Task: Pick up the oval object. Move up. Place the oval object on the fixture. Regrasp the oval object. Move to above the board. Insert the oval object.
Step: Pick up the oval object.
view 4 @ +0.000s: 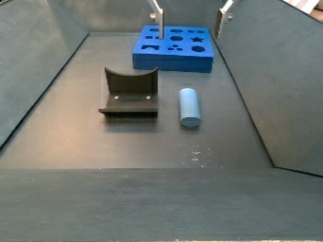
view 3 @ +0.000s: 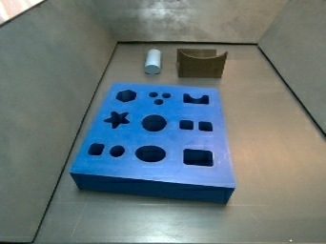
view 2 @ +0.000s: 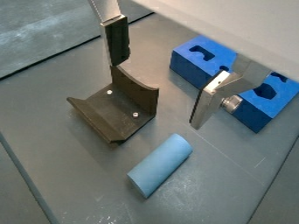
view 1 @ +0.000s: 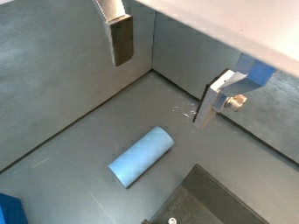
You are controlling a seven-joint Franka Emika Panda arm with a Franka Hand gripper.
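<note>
The oval object (view 2: 159, 164) is a pale blue peg lying on its side on the grey floor, seen in both wrist views (view 1: 142, 156) and both side views (view 3: 152, 61) (view 4: 190, 106). It rests beside the fixture (view 2: 117, 109) (view 3: 200, 63) (view 4: 128, 93), apart from it. The blue board (view 3: 152, 133) (view 4: 177, 47) with its many cut-outs lies farther along the floor. My gripper (view 2: 158, 92) (view 1: 162, 92) hangs open well above the floor with nothing between its fingers; only the fingertips (view 4: 158, 16) show at the upper edge of a side view.
Grey walls enclose the floor on all sides. A corner of the board (view 1: 10, 210) and a dark edge of the fixture (view 1: 216, 197) show in a wrist view.
</note>
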